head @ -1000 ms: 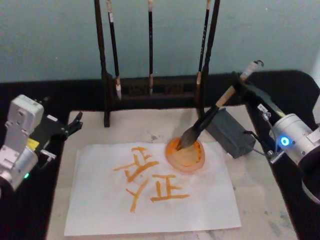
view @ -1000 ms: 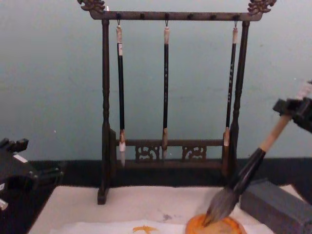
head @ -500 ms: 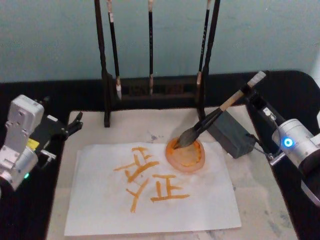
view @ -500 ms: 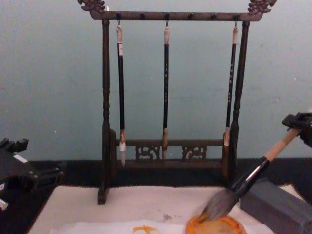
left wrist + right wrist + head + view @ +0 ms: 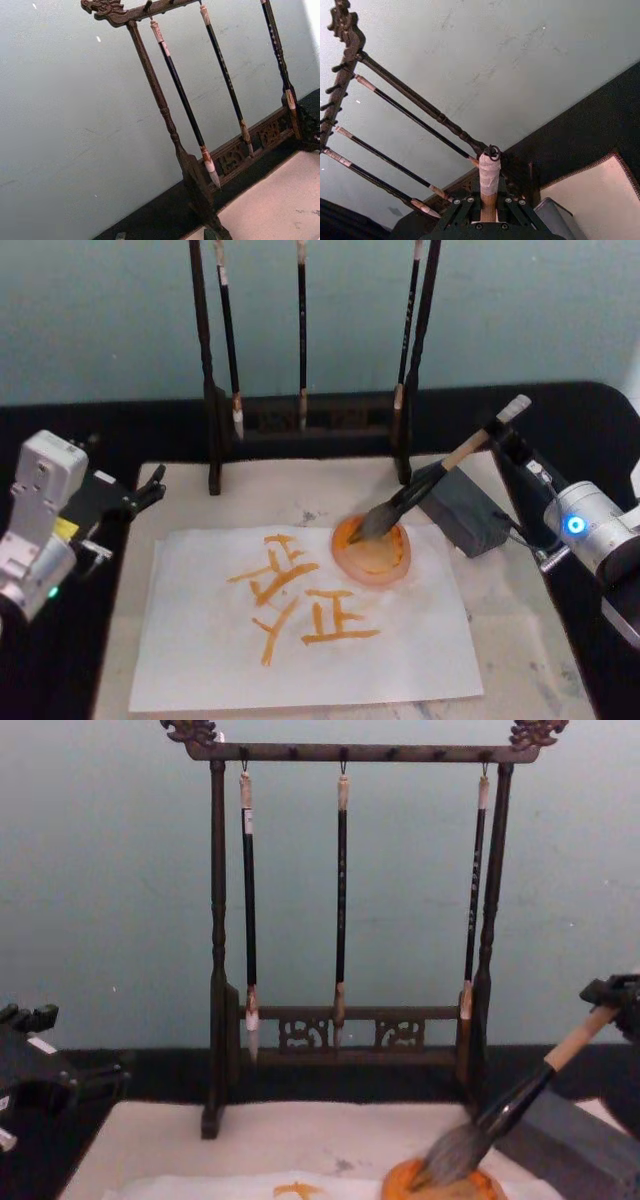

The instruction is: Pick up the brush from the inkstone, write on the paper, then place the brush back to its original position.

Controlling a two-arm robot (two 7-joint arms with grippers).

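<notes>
Brush: large calligraphy brush [image 5: 418, 489], right of frame centre in the head view; tilted, with the bristles at the lower left and the white-wrapped top at the upper right.
Bristles: resting in the orange dish [image 5: 384, 562]; in the chest view the tuft [image 5: 452, 1156] touches the dish at the bottom edge, right of centre.
Handle: crosses the upper left corner of the grey block [image 5: 464, 510]; contact with the block cannot be told.
Right gripper: right gripper [image 5: 498, 436] in the upper right of the head view, pinching the pale handle just below the white wrap; the right wrist view shows the wrap and black loop [image 5: 490, 167] rising from between its fingers [image 5: 461, 209].
Paper: white sheet [image 5: 200, 660] across the lower centre, bearing orange strokes [image 5: 300, 605]; the dish sits on its upper edge toward the right corner.
Mat: cream mat [image 5: 525, 640] lies under the paper, dish and block.
Rack: dark wooden brush rack [image 5: 217, 970] at the back, upper centre, with three slim brushes [image 5: 341, 900] hanging.
Left gripper: left gripper [image 5: 152, 483] at the left edge, beside the mat and well apart from the brush; its fingers are spread wide open.
</notes>
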